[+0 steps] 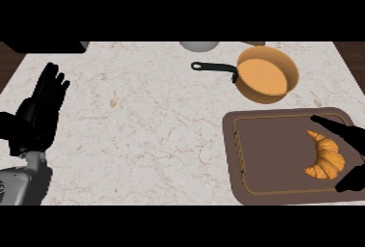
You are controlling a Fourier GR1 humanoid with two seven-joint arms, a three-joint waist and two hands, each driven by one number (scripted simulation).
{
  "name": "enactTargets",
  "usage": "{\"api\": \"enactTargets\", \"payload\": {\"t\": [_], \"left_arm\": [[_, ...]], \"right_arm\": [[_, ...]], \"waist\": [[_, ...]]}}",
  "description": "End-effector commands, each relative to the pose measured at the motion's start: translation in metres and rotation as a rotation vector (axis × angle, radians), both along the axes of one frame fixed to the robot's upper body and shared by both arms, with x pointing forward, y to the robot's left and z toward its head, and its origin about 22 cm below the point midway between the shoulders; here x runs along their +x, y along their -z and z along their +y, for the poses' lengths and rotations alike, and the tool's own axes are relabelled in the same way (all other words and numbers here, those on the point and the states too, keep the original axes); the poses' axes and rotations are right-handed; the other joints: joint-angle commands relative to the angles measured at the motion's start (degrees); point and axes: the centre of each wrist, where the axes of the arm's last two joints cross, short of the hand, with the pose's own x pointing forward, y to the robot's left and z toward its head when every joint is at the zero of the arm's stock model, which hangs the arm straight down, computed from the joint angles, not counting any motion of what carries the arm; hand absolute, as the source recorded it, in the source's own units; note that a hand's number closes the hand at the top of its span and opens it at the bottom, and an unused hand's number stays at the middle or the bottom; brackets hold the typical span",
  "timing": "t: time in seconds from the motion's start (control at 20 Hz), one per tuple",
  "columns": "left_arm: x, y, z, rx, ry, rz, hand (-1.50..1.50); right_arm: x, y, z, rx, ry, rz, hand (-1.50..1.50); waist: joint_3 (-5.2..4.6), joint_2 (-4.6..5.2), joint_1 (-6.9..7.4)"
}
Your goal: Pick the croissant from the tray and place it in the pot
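Black right-hand fingers (341,129) spread wide around the croissant (326,157), thumb below it, not clamped. Golden, ridged crescent, lying near the right edge of the brown rounded tray (239,159). Beyond the tray's far edge, orange pot (266,74) with black handle. Resting open at the marble counter's (143,140) left edge, left hand (39,113).

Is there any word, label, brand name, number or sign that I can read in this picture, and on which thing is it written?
None: no text, number or sign can be read anywhere.
The croissant, the brown tray, the orange pot with its black handle and the marble counter are all plain.
The grey object at the far edge shows no marking either.
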Motion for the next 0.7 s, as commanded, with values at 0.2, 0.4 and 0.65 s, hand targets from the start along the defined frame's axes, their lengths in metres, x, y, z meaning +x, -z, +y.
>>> {"api": "enactTargets", "payload": {"t": [0.2, 0.4, 0.65], "left_arm": [[0.008, 0.002, 0.001, 0.012, 0.016, -0.01, 0.0], [-0.003, 0.003, 0.002, -0.004, 0.012, 0.008, 0.0], [0.001, -0.016, 0.004, -0.001, -0.009, 0.001, 0.0]], "right_arm": [[0.016, 0.004, 0.024, -0.04, -0.096, -0.009, 1.5], [0.008, 0.034, 0.007, -0.035, -0.138, -0.063, 1.5], [0.009, 0.042, 0.016, -0.02, -0.161, -0.039, 1.5]], "waist": [[-0.02, -0.01, -0.06], [0.0, -0.01, 0.15], [0.01, -0.01, 0.1]]}}
